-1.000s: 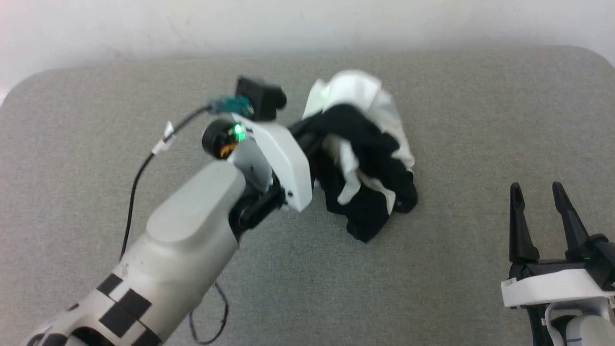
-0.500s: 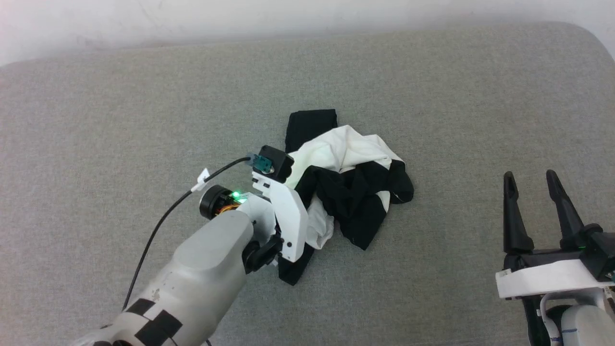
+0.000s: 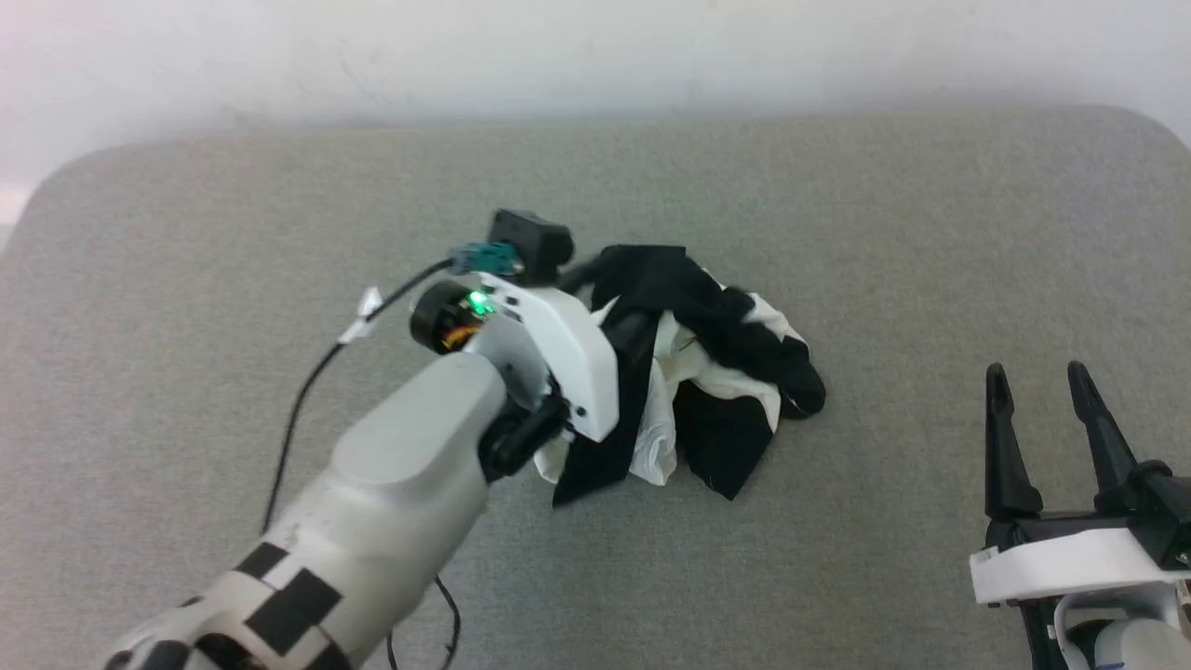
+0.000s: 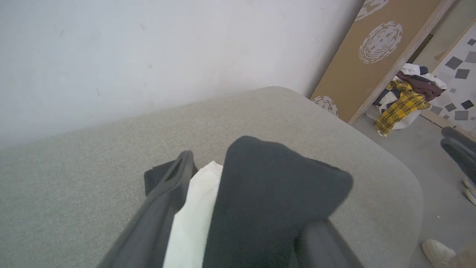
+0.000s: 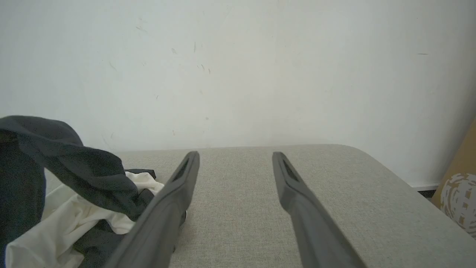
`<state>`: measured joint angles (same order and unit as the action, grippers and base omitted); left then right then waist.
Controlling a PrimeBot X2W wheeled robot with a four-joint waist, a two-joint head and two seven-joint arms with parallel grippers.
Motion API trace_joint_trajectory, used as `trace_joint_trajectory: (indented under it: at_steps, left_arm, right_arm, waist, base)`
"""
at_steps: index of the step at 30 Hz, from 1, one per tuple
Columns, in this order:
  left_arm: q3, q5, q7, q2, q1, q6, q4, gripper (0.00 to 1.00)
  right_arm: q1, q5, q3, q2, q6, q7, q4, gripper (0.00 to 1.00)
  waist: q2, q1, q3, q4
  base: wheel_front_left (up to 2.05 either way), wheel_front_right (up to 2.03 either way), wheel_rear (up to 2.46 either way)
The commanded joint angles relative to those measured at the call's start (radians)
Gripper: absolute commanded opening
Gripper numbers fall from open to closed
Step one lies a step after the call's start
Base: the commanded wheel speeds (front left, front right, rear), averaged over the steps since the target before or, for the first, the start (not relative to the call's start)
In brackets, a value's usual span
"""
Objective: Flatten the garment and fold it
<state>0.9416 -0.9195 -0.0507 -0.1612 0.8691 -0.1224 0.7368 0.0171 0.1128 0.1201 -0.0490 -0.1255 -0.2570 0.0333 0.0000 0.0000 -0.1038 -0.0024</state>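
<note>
Fabric of the garment (image 3: 716, 372) is lying crumpled in a black-and-white heap near the middle of the grey padded surface (image 3: 884, 214). Over the heap's left side the left gripper (image 3: 609, 302) is reaching in with its fingers (image 4: 163, 201) standing spread apart, not pinching the cloth; a black fold is draping over one finger and white cloth is lying between the two. Well apart at the lower right, the right gripper (image 3: 1047, 419) is hovering with its fingers (image 5: 178, 193) spread wide and empty, pointing toward the pale wall (image 5: 238, 67)
</note>
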Motion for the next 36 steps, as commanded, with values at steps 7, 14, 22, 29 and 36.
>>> trace_joint_trajectory:
  at_steps: [7,14,22,29,36]
  left_arm:
    - [-0.104,0.058,-0.201,-0.113,-0.123,0.136,-0.216,1.0]
    - [-0.338,0.255,-0.211,-0.175,-0.435,0.276,-0.597,1.0]
    - [-0.617,0.536,-0.211,-0.111,-0.811,0.364,-0.915,1.0]
    - [-0.76,0.727,-0.211,-0.023,-0.97,0.321,-0.967,1.0]
    - [-0.805,0.78,-0.211,0.037,-1.02,0.239,-0.922,1.0]
  right_arm:
    - [-0.037,-0.003,0.01,-0.001,-0.005,-0.005,-0.01,1.0]
    - [-0.062,-0.006,0.008,-0.001,-0.005,-0.005,-0.018,1.0]
    - [-0.061,-0.007,0.005,-0.001,-0.005,-0.005,-0.033,1.0]
    - [-0.06,0.006,0.006,-0.001,-0.005,-0.005,-0.044,1.0]
    - [-0.07,0.021,0.007,-0.001,-0.005,-0.005,-0.056,1.0]
  waist:
    - [0.0,0.0,0.074,0.043]
    - [0.0,0.0,0.092,0.051]
    - [0.0,0.0,0.075,0.042]
    - [0.0,0.0,0.067,0.042]
    - [0.0,0.0,0.065,0.049]
  base:
    - [0.0,0.0,0.0]
    - [0.0,0.0,0.0]
    - [0.0,0.0,0.0]
    - [0.0,0.0,0.0]
    - [0.0,0.0,0.0]
